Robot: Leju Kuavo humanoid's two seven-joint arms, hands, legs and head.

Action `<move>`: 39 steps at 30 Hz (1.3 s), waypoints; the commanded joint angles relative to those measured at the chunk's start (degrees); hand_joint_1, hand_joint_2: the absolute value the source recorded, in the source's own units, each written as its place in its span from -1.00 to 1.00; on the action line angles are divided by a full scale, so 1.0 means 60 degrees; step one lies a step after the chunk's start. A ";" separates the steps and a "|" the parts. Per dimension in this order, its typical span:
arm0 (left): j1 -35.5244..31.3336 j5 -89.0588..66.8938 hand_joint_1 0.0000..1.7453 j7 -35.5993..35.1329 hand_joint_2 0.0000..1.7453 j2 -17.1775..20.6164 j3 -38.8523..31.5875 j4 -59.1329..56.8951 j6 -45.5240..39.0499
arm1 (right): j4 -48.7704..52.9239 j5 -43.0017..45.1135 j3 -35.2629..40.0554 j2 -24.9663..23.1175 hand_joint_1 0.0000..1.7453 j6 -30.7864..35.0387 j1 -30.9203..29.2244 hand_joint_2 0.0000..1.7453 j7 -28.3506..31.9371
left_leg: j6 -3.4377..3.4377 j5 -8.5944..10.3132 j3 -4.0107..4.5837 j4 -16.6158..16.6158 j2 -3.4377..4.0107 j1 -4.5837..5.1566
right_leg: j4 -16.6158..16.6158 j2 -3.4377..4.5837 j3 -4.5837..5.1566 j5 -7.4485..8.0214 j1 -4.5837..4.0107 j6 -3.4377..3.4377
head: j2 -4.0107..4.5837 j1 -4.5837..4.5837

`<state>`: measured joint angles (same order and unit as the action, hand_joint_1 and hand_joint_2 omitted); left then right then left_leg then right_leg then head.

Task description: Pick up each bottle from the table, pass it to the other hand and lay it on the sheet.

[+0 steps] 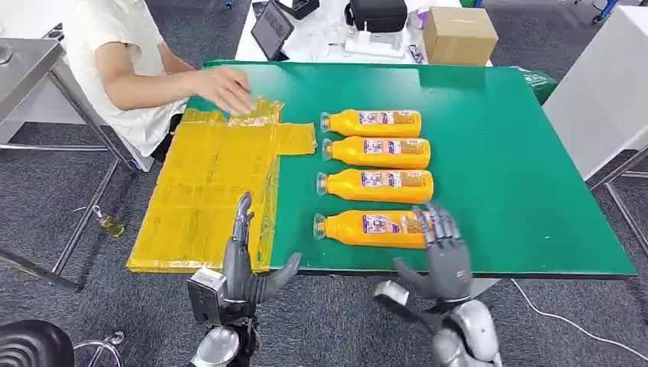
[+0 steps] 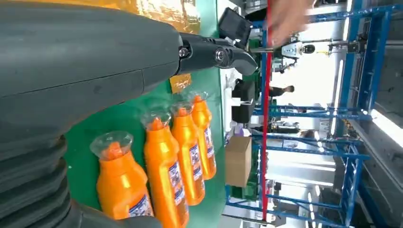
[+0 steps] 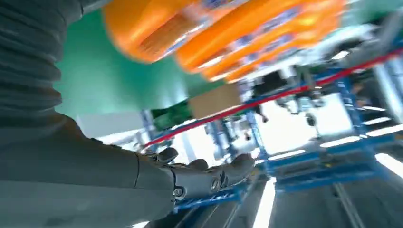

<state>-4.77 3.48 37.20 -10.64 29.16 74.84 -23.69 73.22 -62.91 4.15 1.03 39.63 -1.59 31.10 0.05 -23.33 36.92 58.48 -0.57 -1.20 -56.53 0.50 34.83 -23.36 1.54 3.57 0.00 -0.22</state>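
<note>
Now both released: right robot hand (image 1: 442, 248) over nearest bottle (image 1: 367, 228), left robot hand (image 1: 246, 264) at table edge (image 1: 458, 271).

Room and surroundings. A green-topped table (image 1: 520, 153) stands on grey carpet (image 1: 46, 199). Beyond its far edge, a white table (image 1: 321, 38) carries a cardboard box (image 1: 458, 34), a tablet (image 1: 271, 29) and a black case (image 1: 378, 15). A metal-framed table (image 1: 30, 65) stands off the left edge, a white unit (image 1: 604, 92) off the right. A white cable (image 1: 565, 321) trails across the carpet. Blue steel racking (image 2: 351, 118) and bright ceiling strip lights (image 3: 389, 161) fill the hall behind.
</note>
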 commanded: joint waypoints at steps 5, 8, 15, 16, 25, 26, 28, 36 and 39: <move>-0.0328 0.0054 -1.00 -0.0132 1.00 -0.0040 -0.0063 -0.0527 0.0044 | -0.2196 -0.0095 0.0911 0.1102 -1.00 0.0029 -0.1149 1.00 -0.0895 | -0.0010 -0.0020 -0.0052 -0.0010 0.0020 -0.0008 | 0.0016 0.0007 -0.0049 -0.0010 -0.0015 -0.0020 | 0.0000 0.0011; -0.0321 0.0055 -1.00 -0.0134 1.00 -0.0027 -0.0046 -0.0519 0.0058 | -0.2286 -0.0061 0.1005 0.1143 -1.00 -0.0053 -0.1201 1.00 -0.0938 | -0.0012 -0.0015 -0.0041 -0.0009 0.0015 -0.0004 | 0.0014 0.0003 -0.0039 -0.0008 -0.0010 -0.0014 | 0.0000 0.0007; -0.0444 0.0080 -1.00 -0.0177 1.00 -0.0056 0.0137 -0.0630 0.0238 | -0.3746 0.0839 0.2908 0.1614 -1.00 -0.1812 -0.2818 1.00 -0.1628 | -0.0010 -0.0012 -0.0018 -0.0004 0.0047 0.0000 | 0.0007 0.0036 -0.0015 0.0005 -0.0006 -0.0014 | 0.0000 0.0007; -0.0457 0.0094 -1.00 -0.0174 1.00 -0.0057 0.0158 -0.0614 0.0226 | -0.3862 0.0866 0.3109 0.1681 -1.00 -0.2060 -0.2961 1.00 -0.1682 | -0.0013 -0.0017 -0.0034 -0.0005 0.0054 -0.0004 | 0.0011 0.0039 -0.0030 0.0004 -0.0012 -0.0023 | 0.0000 0.0007; -0.0524 0.0144 -1.00 -0.0162 1.00 -0.0073 0.0228 -0.0546 0.0241 | -0.3920 0.1162 0.3826 0.2272 -1.00 -0.3388 -0.3507 1.00 -0.2020 | -0.0030 -0.0032 -0.0079 -0.0006 0.0031 -0.0003 | 0.0017 0.0008 -0.0082 -0.0024 -0.0016 -0.0036 | 0.0000 0.0007; -0.0524 0.0144 -1.00 -0.0162 1.00 -0.0073 0.0228 -0.0546 0.0241 | -0.3920 0.1162 0.3826 0.2272 -1.00 -0.3388 -0.3507 1.00 -0.2020 | -0.0017 -0.0005 -0.0022 -0.0004 0.0013 0.0000 | 0.0006 0.0002 -0.0025 -0.0005 -0.0006 -0.0011 | 0.0000 0.0007; -0.0512 0.0159 -1.00 -0.0153 1.00 -0.0066 0.0245 -0.0548 0.0237 | -0.3805 0.1223 0.4045 0.2393 -1.00 -0.3732 -0.3558 1.00 -0.2251 | -0.0017 -0.0007 -0.0027 -0.0004 0.0009 -0.0003 | 0.0007 -0.0003 -0.0032 -0.0008 -0.0009 -0.0015 | 0.0000 0.0007; -0.0573 0.0106 -1.00 -0.0181 1.00 -0.0074 0.0309 -0.0578 0.0228 | -0.3237 0.1069 0.4933 0.3037 -1.00 -0.4630 -0.3897 1.00 -0.2980 | -0.0022 -0.0012 -0.0030 0.0002 0.0013 -0.0001 | 0.0004 -0.0002 -0.0037 -0.0009 -0.0009 -0.0019 | 0.0000 0.0007; -0.0527 0.0068 -1.00 -0.0197 1.00 -0.0058 0.0308 -0.0542 0.0204 | -0.2973 0.1032 0.5029 0.3215 -1.00 -0.4814 -0.3845 1.00 -0.3160 | -0.0018 -0.0006 -0.0018 0.0000 0.0006 0.0001 | 0.0001 -0.0005 -0.0024 -0.0007 -0.0005 -0.0013 | 0.0000 0.0007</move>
<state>-6.30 4.15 36.41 -11.58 29.88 74.36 -22.29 54.18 -56.11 28.05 16.68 12.92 -22.17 14.36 0.00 -23.30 37.00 58.50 -0.59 -1.20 -56.55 0.48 34.86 -23.35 1.53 3.62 0.00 -0.17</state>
